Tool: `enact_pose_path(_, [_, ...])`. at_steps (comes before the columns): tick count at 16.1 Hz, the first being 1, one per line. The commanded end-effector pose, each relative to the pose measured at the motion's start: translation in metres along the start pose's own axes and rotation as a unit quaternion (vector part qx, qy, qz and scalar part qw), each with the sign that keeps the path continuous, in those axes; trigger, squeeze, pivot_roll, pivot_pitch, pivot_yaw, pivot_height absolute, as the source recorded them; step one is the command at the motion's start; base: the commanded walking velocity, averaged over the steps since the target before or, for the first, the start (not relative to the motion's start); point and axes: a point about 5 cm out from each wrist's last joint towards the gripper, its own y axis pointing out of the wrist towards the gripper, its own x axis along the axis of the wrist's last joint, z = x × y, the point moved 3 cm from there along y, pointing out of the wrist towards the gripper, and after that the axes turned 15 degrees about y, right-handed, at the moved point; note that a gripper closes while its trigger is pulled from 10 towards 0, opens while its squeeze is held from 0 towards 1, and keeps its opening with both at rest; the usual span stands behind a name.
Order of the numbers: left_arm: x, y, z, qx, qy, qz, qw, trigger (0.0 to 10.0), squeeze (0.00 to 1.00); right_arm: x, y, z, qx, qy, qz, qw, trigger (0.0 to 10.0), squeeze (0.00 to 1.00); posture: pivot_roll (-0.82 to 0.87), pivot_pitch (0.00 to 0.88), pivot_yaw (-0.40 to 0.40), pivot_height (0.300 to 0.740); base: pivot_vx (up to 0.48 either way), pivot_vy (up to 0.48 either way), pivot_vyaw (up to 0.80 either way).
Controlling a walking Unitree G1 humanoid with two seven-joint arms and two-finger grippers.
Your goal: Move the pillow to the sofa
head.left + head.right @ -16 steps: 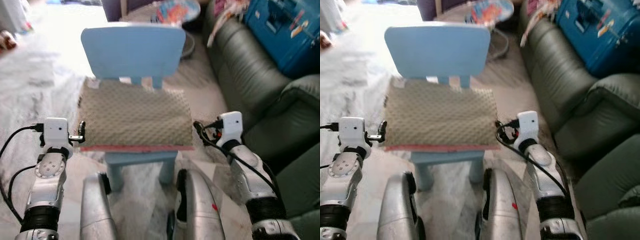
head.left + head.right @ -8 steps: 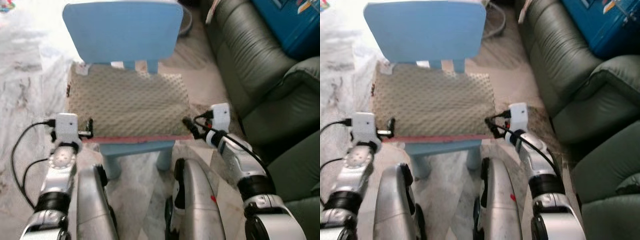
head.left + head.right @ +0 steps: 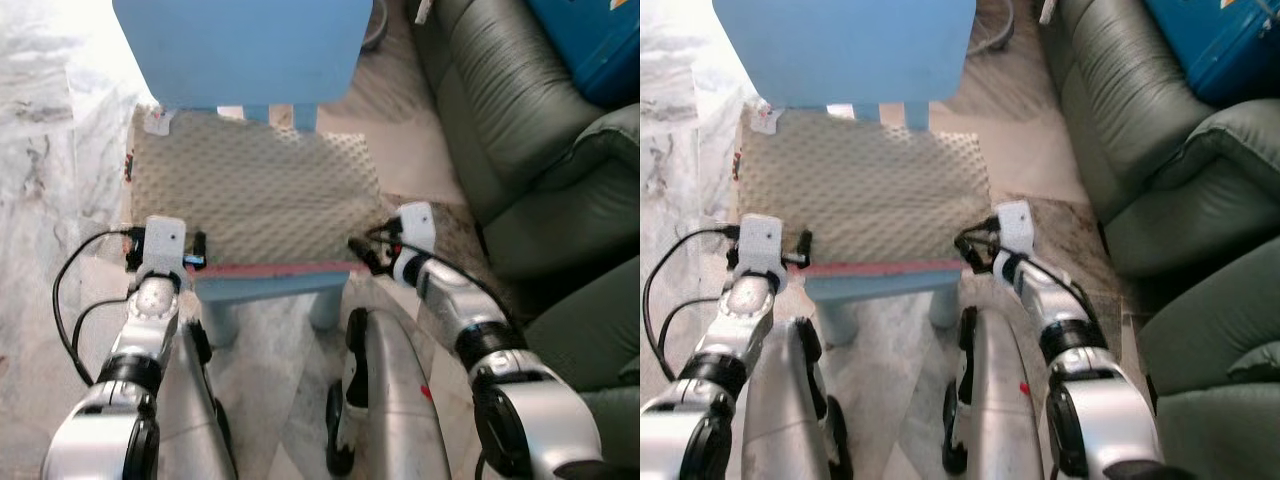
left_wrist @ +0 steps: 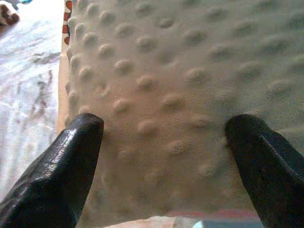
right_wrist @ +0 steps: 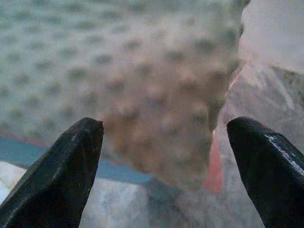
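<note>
Head views: the pillow (image 3: 255, 200), beige and dimpled, lies on the blue chair (image 3: 240, 40) seat, with the green sofa (image 3: 520, 150) to its right. The left claw (image 3: 197, 252) sits at the pillow's front left corner, the right claw (image 3: 358, 252) at its front right corner.

Left wrist view: fingers (image 4: 71, 156) spread wide, the pillow (image 4: 166, 95) between them.

Right wrist view: fingers (image 5: 71, 161) apart around the pillow's corner (image 5: 180, 118).

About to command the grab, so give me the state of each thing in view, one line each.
pillow: flat on the chair, not lifted.
chair: upright.
left gripper: open at the pillow's near left corner.
right gripper: open at its near right corner.
sofa: blue suitcase on it.
</note>
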Motion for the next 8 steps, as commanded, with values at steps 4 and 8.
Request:
enact_pose_path(4, [-0.007,0.004,0.018,0.053,0.055,0.02,0.997,10.0,0.75,0.004,0.007,0.007,-0.013,0.008,-0.027,1.0,10.0,0.0,-0.02,0.285,-0.136,0.5,0.0,0.0,0.0])
enact_pose_path(8, [-0.012,0.003,0.008,0.031,0.041,0.037,0.998,10.0,0.0,-0.001,0.012,0.022,0.0,0.044,-0.045,0.998,10.0,0.0,-0.01,0.291,-0.134,0.5,0.0,0.0,0.0])
